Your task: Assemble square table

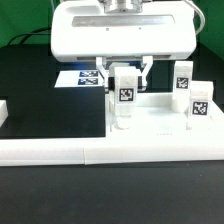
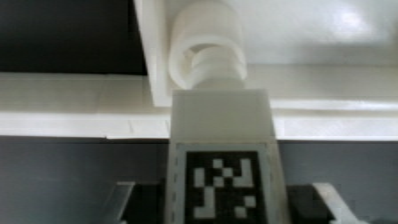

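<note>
Here the two-finger gripper (image 1: 126, 72) pinches a small white plastic tagged leg block (image 1: 125, 97) upright over the large white square plastic tabletop slab (image 1: 150, 128), so leg fitting seems in hand; next probably calls for lowering and twisting it in.

The table slab (image 1: 150, 125) looks like white plastic, smooth with a dull sheen. The leg blocks, one in the gripper (image 1: 124, 95) and two standing on the exterior view's right (image 1: 198, 103), seem the same moulded plastic, each carrying a matt black-and-white printed tag. The long border wall (image 1: 60, 152) nearest us is plain white, matt. The tabletop (image 1: 50, 100) is flat black and unreflective.
</note>
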{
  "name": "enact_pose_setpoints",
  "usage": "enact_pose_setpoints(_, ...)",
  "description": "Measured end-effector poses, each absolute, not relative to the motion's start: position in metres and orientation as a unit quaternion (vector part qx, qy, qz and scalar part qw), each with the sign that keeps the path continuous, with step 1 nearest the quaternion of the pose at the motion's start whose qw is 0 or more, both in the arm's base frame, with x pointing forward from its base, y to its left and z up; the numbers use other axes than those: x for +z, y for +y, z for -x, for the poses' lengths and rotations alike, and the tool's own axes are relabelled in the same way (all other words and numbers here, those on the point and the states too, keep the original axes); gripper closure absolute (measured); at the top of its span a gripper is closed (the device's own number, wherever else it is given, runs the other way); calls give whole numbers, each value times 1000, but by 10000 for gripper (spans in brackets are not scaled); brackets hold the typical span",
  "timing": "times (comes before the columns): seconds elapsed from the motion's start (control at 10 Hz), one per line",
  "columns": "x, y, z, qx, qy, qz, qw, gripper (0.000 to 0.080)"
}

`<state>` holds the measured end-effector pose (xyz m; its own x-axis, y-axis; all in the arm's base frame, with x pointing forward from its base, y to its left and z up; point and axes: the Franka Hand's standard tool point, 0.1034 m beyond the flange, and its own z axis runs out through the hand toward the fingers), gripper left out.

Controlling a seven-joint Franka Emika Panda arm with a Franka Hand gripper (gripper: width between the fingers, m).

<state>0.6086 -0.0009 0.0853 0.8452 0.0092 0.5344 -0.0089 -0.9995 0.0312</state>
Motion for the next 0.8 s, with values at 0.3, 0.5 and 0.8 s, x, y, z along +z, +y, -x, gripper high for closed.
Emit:
enact_pose_setpoints(0.3,81,-3,-607,276,-1,-961,17,509)
enact_pose_setpoints(0.5,74,-2,-608,278,0,-961,18,509)
enact_pose_setpoints(0.8,73,0,-609,283,1,-959,20,509)
